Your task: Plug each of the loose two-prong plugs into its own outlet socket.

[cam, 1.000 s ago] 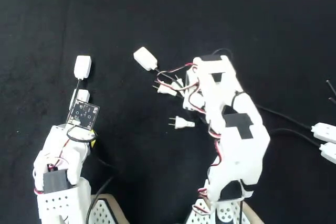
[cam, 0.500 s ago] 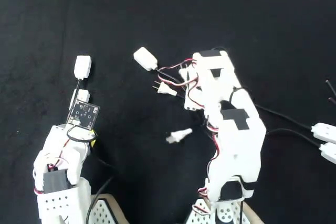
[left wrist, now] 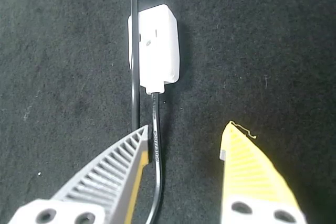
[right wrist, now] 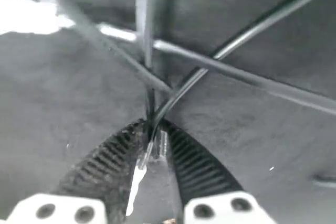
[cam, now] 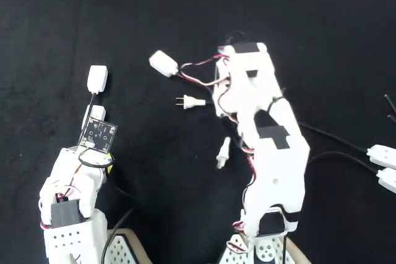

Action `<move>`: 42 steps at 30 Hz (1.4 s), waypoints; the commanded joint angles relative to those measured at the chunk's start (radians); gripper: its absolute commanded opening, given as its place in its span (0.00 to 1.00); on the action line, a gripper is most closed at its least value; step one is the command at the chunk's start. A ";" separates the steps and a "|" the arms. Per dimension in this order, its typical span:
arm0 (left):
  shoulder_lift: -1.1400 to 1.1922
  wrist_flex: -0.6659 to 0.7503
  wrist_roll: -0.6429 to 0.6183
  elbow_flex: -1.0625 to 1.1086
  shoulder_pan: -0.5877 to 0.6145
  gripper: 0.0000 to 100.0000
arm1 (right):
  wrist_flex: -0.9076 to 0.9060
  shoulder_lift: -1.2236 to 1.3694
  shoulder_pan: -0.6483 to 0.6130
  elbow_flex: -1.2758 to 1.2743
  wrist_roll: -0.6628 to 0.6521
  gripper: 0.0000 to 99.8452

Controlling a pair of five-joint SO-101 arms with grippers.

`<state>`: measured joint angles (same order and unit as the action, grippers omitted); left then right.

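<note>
While left end effector [left wrist: 186, 127] gapes partway, outlet socket [left wrist: 154, 45] just ahead; right end effector [right wrist: 155, 136] pinches cord [right wrist: 241, 39].

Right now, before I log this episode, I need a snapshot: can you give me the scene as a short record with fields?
left end effector: open, close behind a white outlet socket
right end effector: shut on black cords
plug A: loose on the table, unplugged, prongs pointing away from the right arm
plug B: loose, unplugged, beside the right arm
white block: corded, lying beyond plug A
table: black surface
task state: neither plug is in a socket
</note>
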<state>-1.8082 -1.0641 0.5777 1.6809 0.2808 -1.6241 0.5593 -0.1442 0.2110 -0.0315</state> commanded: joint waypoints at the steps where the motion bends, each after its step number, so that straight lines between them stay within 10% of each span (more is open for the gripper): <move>1: -0.009 -0.005 0.006 0.019 0.008 0.23 | -0.025 -0.008 -0.028 0.088 -0.103 0.02; 8: -0.009 -0.005 0.006 0.019 0.007 0.23 | -0.100 -0.007 -0.028 0.085 -0.126 0.17; 42: -0.009 -0.005 0.006 0.019 0.007 0.23 | -0.035 -0.130 -0.031 -0.328 0.021 0.13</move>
<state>-1.8082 -1.0641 0.5777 1.6809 0.2808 -1.6655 0.4289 -0.1626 -0.1266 -0.0176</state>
